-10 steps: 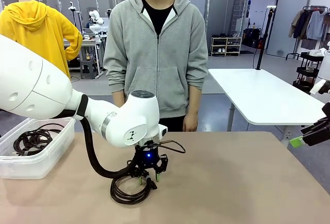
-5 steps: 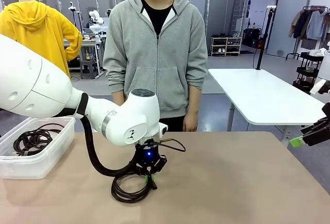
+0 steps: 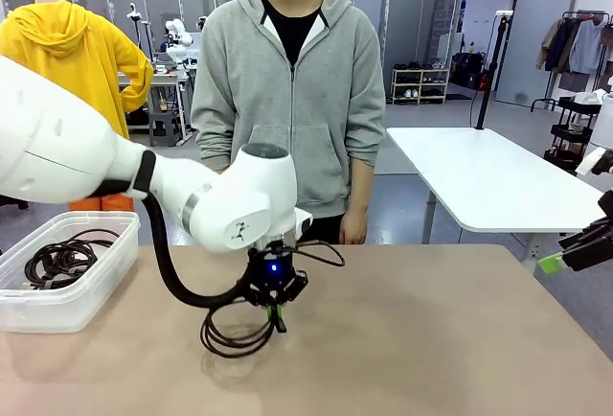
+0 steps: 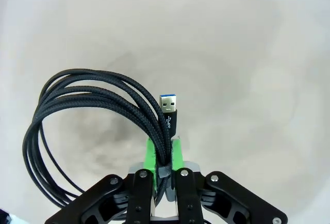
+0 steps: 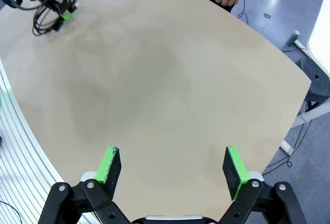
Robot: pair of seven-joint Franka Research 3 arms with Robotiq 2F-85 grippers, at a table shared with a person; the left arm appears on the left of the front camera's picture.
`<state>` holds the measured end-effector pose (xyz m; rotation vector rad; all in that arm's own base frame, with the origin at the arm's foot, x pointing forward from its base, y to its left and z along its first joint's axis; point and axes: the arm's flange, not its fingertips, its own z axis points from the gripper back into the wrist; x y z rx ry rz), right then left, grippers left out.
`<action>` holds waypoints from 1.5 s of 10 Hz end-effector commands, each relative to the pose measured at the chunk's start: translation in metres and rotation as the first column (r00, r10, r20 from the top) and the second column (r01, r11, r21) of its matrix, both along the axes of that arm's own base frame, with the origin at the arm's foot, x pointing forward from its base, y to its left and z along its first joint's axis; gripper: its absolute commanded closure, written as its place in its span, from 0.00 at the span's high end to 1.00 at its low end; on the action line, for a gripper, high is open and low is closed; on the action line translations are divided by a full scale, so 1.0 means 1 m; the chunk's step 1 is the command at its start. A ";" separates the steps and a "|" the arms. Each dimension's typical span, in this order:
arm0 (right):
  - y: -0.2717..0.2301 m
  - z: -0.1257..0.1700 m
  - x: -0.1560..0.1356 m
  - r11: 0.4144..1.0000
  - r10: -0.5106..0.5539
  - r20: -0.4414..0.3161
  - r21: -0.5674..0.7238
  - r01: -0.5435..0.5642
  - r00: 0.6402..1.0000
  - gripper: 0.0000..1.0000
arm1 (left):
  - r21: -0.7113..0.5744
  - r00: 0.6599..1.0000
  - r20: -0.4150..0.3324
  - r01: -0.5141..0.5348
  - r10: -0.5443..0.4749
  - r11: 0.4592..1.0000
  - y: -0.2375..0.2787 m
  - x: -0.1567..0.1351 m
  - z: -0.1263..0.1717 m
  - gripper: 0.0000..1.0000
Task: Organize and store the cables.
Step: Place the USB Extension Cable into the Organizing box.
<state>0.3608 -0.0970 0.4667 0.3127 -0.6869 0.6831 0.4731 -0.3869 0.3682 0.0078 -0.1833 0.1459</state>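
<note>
Now the left tool (image 4: 164, 154) pinches the coiled cable (image 4: 87, 115) near its USB plug (image 4: 169, 105), so the loops hang free just above the counter (image 3: 431, 339). Other cables (image 3: 62, 261) lie in the bin (image 3: 86, 296). The right tool (image 5: 172, 164) waits open, holding nothing.

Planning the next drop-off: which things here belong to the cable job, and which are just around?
Job:
- coiled USB cable, pinched in the left hand
- clear plastic bin holding stored cables

Not part of it:
- white side table
- right hand, open over bare tabletop
</note>
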 end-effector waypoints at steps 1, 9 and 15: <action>-0.001 0.001 -0.001 1.000 -0.001 -0.011 -0.009 0.001 1.000 1.00 | 0.064 0.997 0.066 0.040 -0.044 0.997 0.007 -0.018 0.044 0.00; -0.001 0.001 -0.001 1.000 -0.001 -0.011 -0.009 0.001 1.000 1.00 | 0.066 0.992 0.110 0.052 -0.059 0.996 0.006 -0.022 0.079 0.00; -0.001 0.001 -0.001 1.000 -0.001 -0.011 -0.009 0.001 1.000 1.00 | 0.103 0.971 0.195 0.118 -0.136 0.988 0.110 -0.003 0.146 0.13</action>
